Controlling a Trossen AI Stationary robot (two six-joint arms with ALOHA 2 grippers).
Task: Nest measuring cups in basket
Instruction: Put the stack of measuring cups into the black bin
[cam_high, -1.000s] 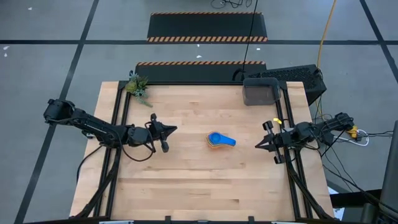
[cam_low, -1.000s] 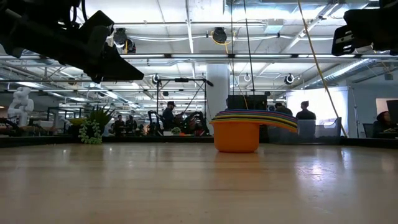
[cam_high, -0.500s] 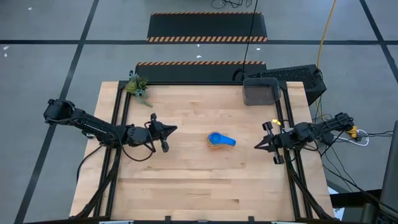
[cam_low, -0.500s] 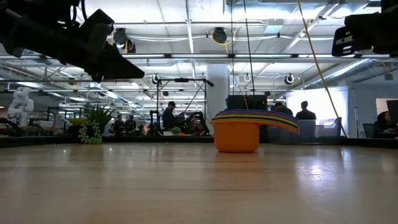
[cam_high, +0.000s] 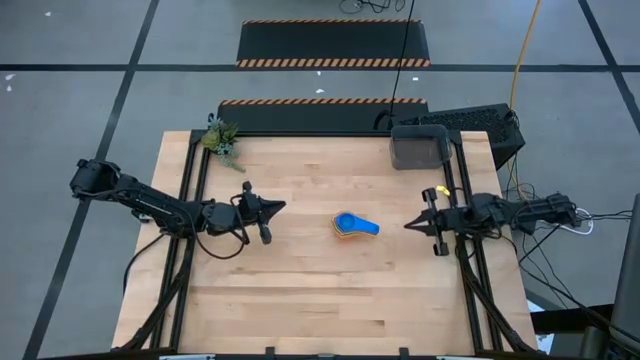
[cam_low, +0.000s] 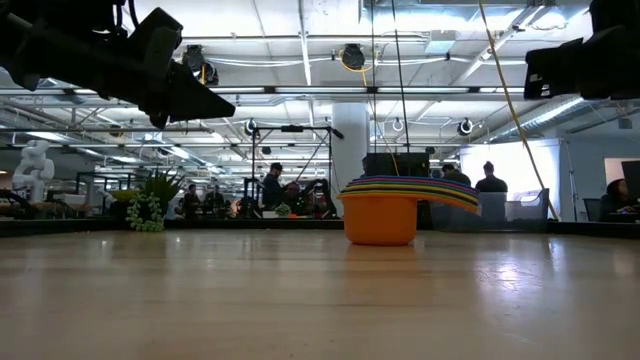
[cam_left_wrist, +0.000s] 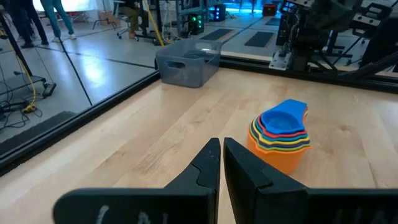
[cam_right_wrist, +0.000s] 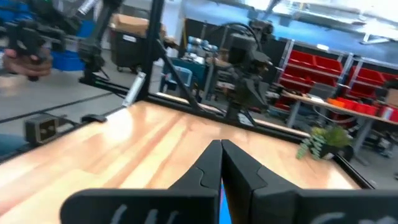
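— Only the right gripper (cam_high: 410, 224) has shifted since a second ago: it has slid inward from the table's right edge toward the middle, and its arm now lies straighter across the rail. Everything else sits where it was.

— And its jaws?

— Pressed together, nothing between them; the right wrist view shows the two dark fingers (cam_right_wrist: 235, 163) meeting at a point over bare wood. It hangs above the table (cam_high: 300, 300), near the measuring cups (cam_high: 354, 226) but apart from them.

— Where are the cups?

— Stacked one inside another a little right of the table's centre, blue on top and orange at the bottom. The low view shows the orange cup (cam_low: 380, 220) standing flat on the wood with the coloured rims fanned above it. The handles point toward the right arm.

— And the basket?

— The basket (cam_high: 419, 147) stands at the far right corner of the table, well apart from the stack. In the left wrist view the basket (cam_left_wrist: 186, 61) is beyond the cups, near the table's edge.

— What about the left arm?

— The left gripper (cam_high: 278, 208) hovers over the table's left half, pointing at the stack from a distance. Its fingers (cam_left_wrist: 208, 163) are all but closed, with only a thin slit between them and nothing held.

— Anything else on the table?

— A small green plant (cam_high: 221, 139) at the far left corner.
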